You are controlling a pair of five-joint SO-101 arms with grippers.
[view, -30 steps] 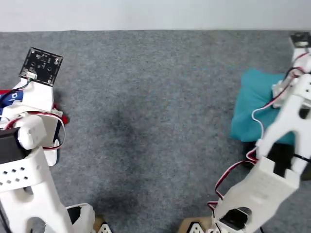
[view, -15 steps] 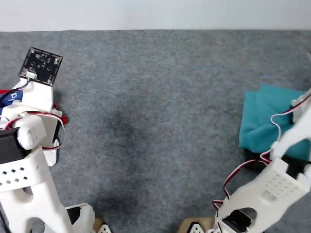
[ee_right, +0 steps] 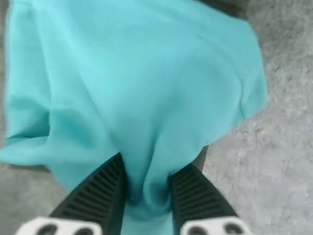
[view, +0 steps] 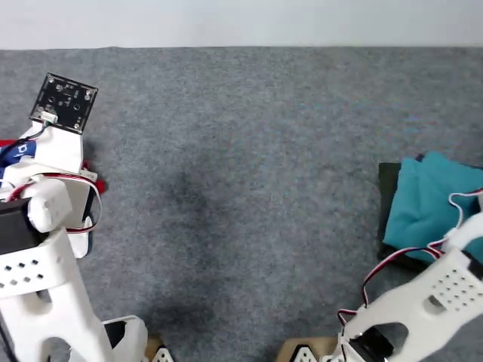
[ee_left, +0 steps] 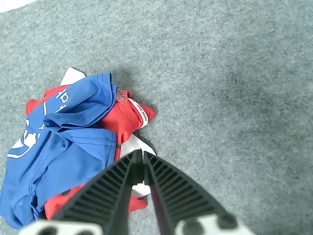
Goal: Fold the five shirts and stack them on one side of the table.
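Right hand [ee_right: 146,196] is clenched on a fold of the teal shirt [ee_right: 137,88], cloth bunched between its fingers [ee_right: 105,191].

At the left wrist, the left hand [ee_left: 142,159] is pinched closed on nothing. It hangs over a loose heap with a blue shirt [ee_left: 63,147] on a red shirt [ee_left: 124,117].

From above, the teal shirt sits at 3 o'clock on a dark shirt [view: 389,181], and the heap is at 9 o'clock under the left arm [view: 45,241].

My worry is that the pinch holds only one bunched fold. A pull could slip it free, undo the folding, or drag the dark shirt askew.

The tabletop [view: 241,151] is covered in grey felt, which looks likely to grip fabric. A pale wall [view: 241,23] runs along 12 o'clock.
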